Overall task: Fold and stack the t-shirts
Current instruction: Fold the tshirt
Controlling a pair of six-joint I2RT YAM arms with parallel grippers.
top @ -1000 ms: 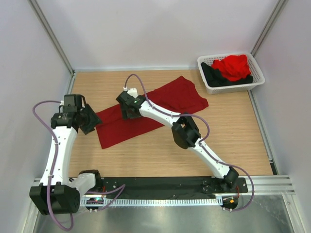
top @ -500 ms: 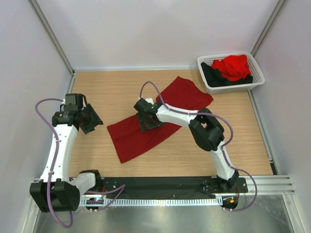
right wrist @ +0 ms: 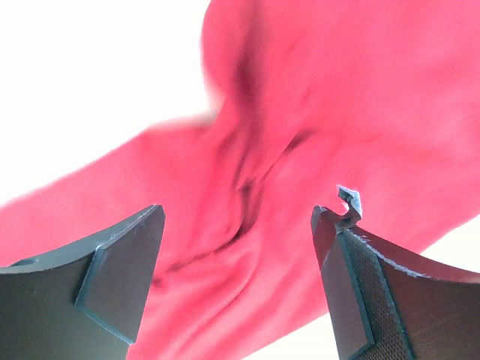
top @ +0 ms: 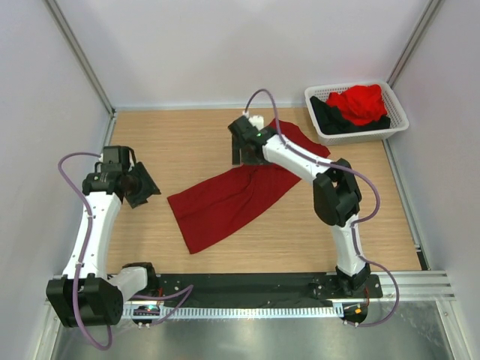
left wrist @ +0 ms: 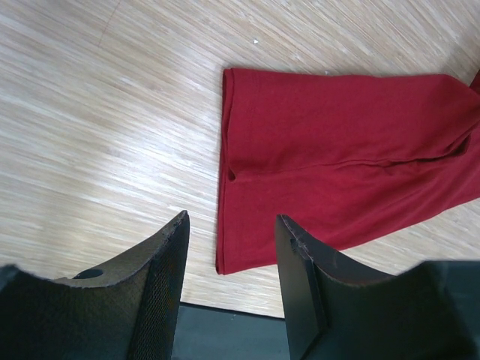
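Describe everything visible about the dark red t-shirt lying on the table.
The dark red t-shirt is plain soft cloth, stretched in a long diagonal band on the wooden table, creased lengthwise, its near-left edge lying flat. The right gripper hangs over the back edge of its middle, jaws open, gripping nothing.

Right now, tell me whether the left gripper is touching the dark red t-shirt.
Apart. The top view shows bare table between the left gripper and the dark red t-shirt's nearest edge.

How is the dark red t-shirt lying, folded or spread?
Folded lengthwise, loosely: the dark red t-shirt lies as a narrow creased strip, bunched at its far end.
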